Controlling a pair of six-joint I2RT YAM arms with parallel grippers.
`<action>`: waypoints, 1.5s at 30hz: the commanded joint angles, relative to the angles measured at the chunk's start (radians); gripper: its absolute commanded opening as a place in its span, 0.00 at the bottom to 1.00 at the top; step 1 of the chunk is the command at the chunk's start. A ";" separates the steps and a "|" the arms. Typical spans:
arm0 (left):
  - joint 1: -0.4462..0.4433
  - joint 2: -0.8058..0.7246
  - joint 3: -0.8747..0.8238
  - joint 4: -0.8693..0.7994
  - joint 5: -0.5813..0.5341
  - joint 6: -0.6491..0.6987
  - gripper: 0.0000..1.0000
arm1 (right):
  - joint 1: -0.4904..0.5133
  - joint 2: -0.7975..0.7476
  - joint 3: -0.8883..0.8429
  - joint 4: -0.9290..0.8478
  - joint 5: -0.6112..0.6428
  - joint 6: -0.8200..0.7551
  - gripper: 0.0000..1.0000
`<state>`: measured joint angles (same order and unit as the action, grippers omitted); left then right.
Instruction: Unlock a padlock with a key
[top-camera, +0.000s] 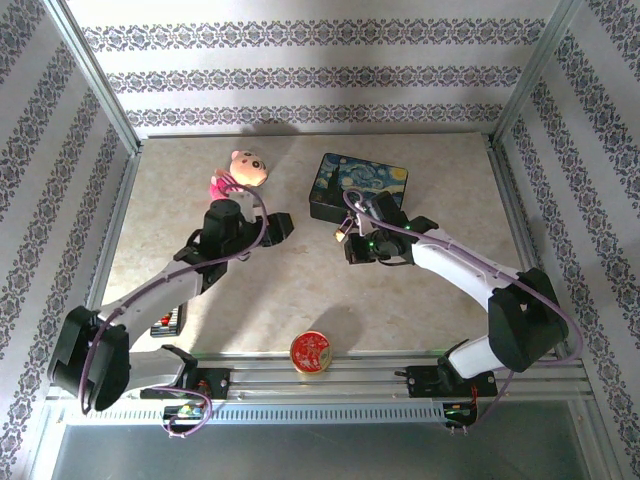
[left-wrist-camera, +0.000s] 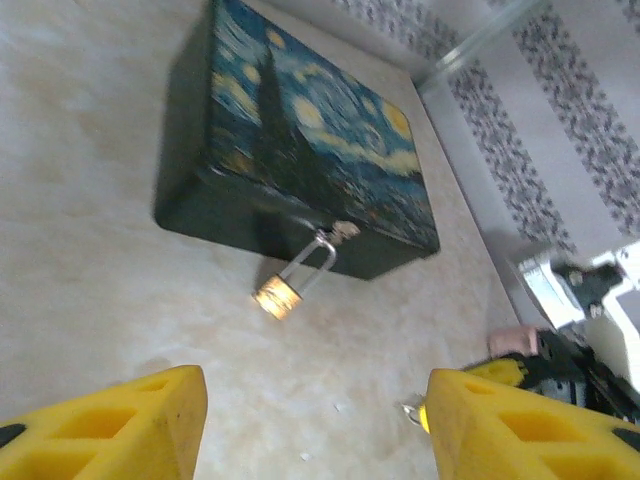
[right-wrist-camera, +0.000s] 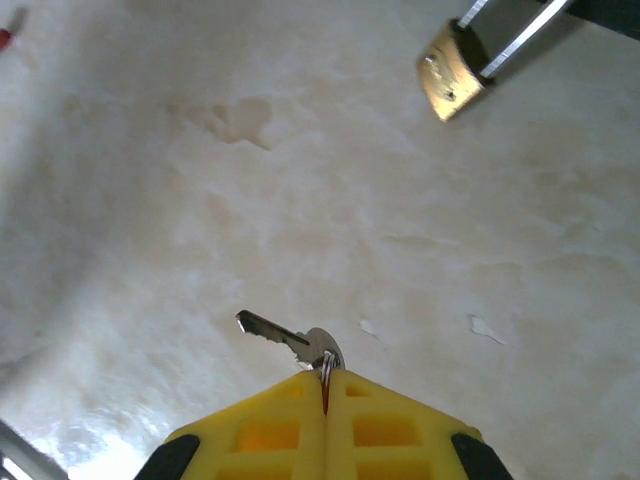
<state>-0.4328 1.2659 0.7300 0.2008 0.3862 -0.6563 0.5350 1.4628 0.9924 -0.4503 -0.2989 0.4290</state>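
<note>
Padlock, brass, silvery shackle: hung by the shackle from the hasp on the front wall of the painted box. Left gripper: fingers are held parted, nothing between them, facing the padlock. Right gripper: fingers are pressed together on the head of the key, near the padlock.

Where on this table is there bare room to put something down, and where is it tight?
Free: the middle strip from the round tin up toward the padlock; also the far-left corner beside the plush toy. Crowded: the front of the painted box, where the right gripper holds the key.
</note>
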 joint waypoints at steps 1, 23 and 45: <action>-0.054 0.037 0.042 0.009 0.081 -0.002 0.57 | 0.013 0.003 0.042 0.076 -0.080 0.048 0.00; -0.055 0.175 0.058 0.074 0.343 0.471 0.46 | -0.023 0.017 0.038 0.120 -0.326 0.154 0.00; -0.052 0.112 -0.174 0.562 0.324 0.426 0.42 | -0.075 -0.154 -0.046 0.294 -0.327 0.436 0.00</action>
<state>-0.4953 1.3865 0.5648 0.6132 0.7204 -0.2348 0.4664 1.3434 0.9577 -0.2043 -0.6052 0.8162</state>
